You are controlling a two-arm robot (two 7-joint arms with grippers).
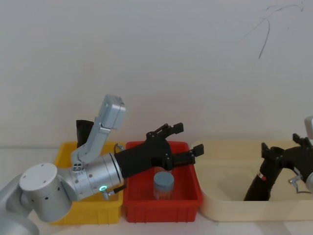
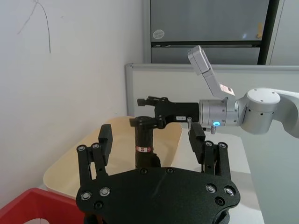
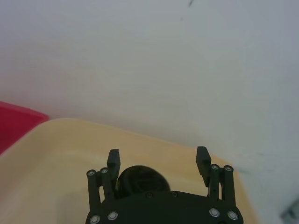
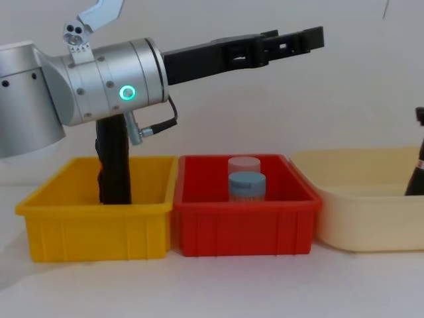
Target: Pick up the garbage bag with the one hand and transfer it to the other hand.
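The garbage bag [image 1: 256, 185], a black glossy roll with a small red-and-white mark, stands upright in the cream tub [image 1: 220, 205] at the right. My right gripper [image 1: 281, 147] is open at the roll's top. In the right wrist view the roll's top [image 3: 140, 179] sits between the spread fingers of the right gripper [image 3: 158, 156], close to one finger. My left gripper [image 1: 187, 142], on the wrist with the green ring, hangs open and empty above the red bin [image 1: 161, 205]. The left wrist view looks past the left gripper [image 2: 150, 137] at the garbage bag [image 2: 144, 154].
A yellow bin [image 1: 88, 213] at the left holds a thin black upright piece [image 4: 114, 165]. The red bin in the middle holds a blue-lidded clear jar [image 1: 163, 185]. All three containers stand side by side against a white wall.
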